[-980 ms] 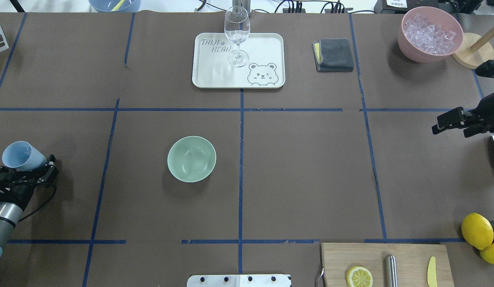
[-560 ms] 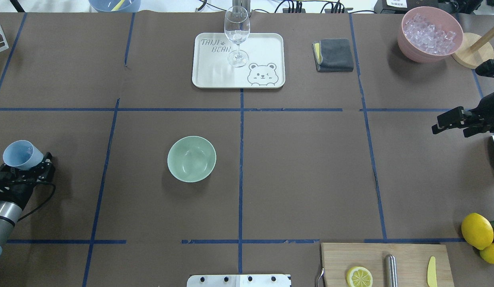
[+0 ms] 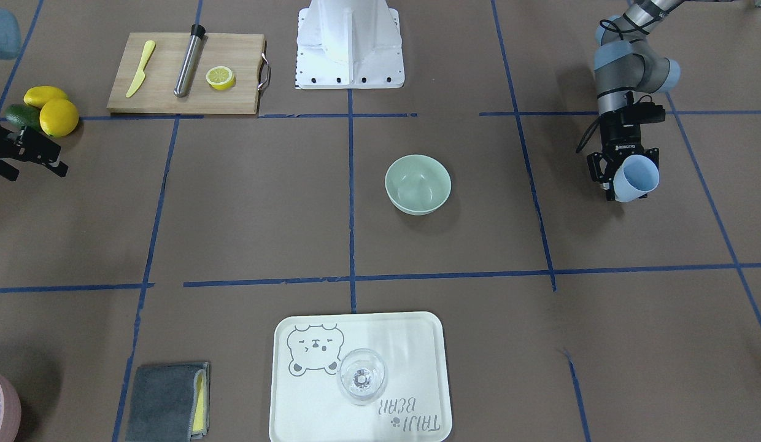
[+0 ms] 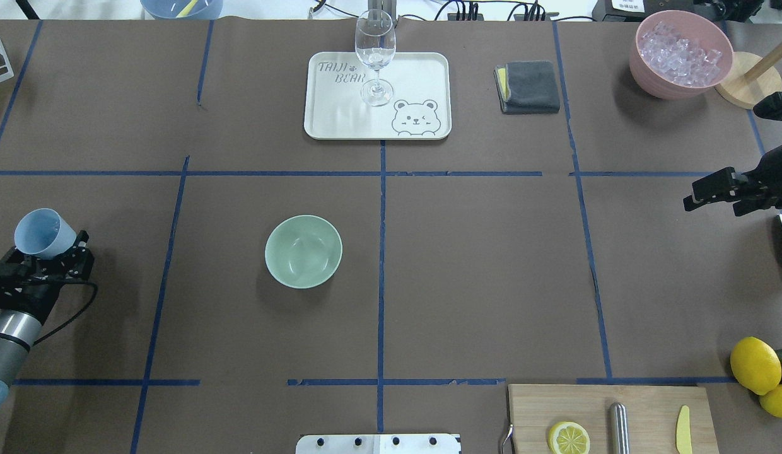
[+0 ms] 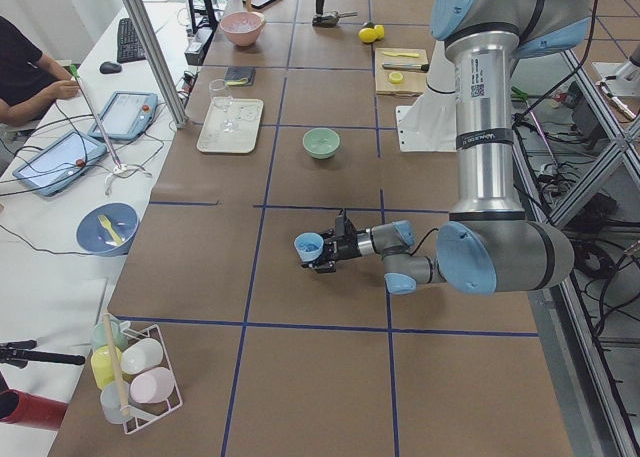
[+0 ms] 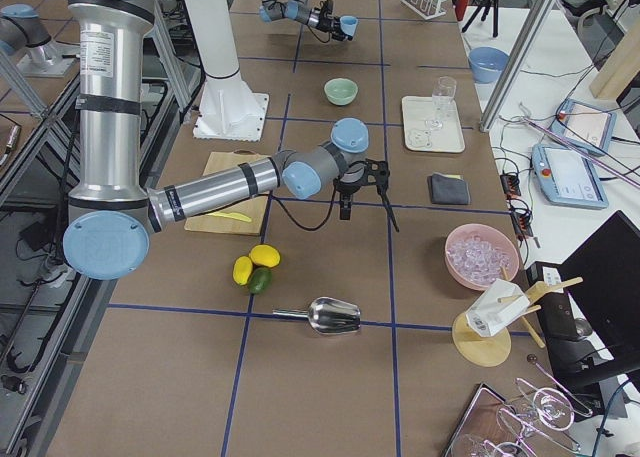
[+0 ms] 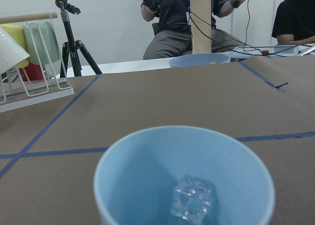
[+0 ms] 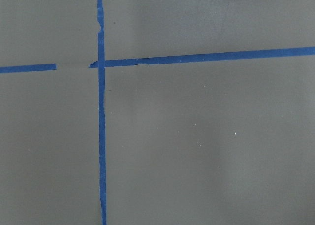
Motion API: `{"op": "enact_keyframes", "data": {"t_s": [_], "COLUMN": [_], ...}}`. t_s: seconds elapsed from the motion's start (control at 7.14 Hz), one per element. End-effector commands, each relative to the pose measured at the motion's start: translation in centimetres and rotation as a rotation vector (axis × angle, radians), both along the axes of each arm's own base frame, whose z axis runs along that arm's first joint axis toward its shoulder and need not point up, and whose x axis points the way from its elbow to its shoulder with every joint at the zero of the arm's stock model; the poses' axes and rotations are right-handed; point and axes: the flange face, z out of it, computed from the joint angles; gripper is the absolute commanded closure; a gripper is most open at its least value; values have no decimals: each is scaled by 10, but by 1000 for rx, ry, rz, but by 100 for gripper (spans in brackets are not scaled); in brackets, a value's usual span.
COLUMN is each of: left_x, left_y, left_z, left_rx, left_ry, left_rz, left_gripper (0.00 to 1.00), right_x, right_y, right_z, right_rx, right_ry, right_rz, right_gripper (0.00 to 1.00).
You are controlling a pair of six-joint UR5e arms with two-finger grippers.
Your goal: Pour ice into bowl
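Left hand [image 4: 50,252] clamps the blue cup [image 4: 43,232] holding ice [image 7: 192,198], well apart from the bowl [image 4: 303,251].

White pedestal [image 3: 350,43] sits between the arms, w/ small black screw dots along its foot plate. Left arm [image 3: 629,67], one side of the pedestal: silver tube, pale-blue joint caps, black cable looped off the wrist, black left gripper [image 3: 626,178] w/ tiny white lettering. Right arm [image 6: 105,117], other side: same colours, black bands & a small-print label on the tube, black right gripper [image 6: 370,222] w/ long thin fingers.
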Motion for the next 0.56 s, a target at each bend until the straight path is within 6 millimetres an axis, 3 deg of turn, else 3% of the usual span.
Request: {"op": "enact_keyframes", "data": {"t_s": [0.0, 0.28, 0.42], "left_x": [5, 33, 38], "left_y": [-1, -7, -7], "left_z": [-64, -140, -146], "left_rx": [93, 186, 189], "left_ry": [63, 80, 84], "left_rz": [44, 77, 82], "left_gripper": [100, 100, 100], "right_x": [0, 0, 1], "right_y": [0, 0, -1], "right_z": [0, 0, 1], "right_rx": [3, 5, 4], "right_ry": [1, 2, 2], "right_rz": [0, -3, -2], "right_gripper": [0, 0, 0]}}
